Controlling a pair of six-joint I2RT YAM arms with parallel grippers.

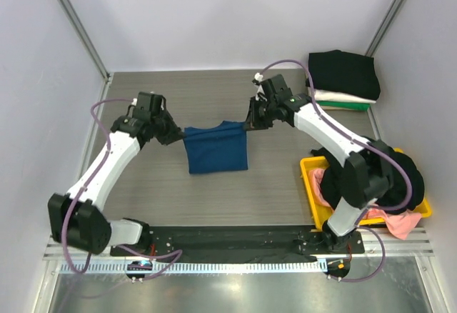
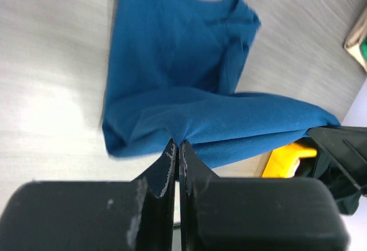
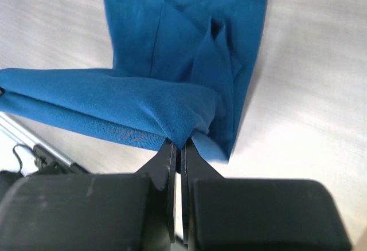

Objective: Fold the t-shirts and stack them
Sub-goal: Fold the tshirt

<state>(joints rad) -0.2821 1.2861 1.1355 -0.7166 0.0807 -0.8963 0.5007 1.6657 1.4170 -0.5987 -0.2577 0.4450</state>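
Both claws are clenched on one garment: the left gripper point(image 1: 176, 136) pinches the left end and the right gripper point(image 1: 249, 123) the right end of a dark blue t-shirt's point(image 1: 216, 152) raised edge; largest in view is the grey table point(image 1: 278, 199), with the arms meeting over its middle; at its near right sits a yellow bin point(image 1: 308, 177) heaped with crumpled shirts, black point(image 1: 400, 174) and pink point(image 1: 403, 221), apparently waiting to be folded; in the far right corner lies a neat stack point(image 1: 344, 77), black on top, white and green beneath, seemingly finished; the blue shirt lies partly on the table, its held edge doubled over, so it looks mid-fold and not yet stacked.
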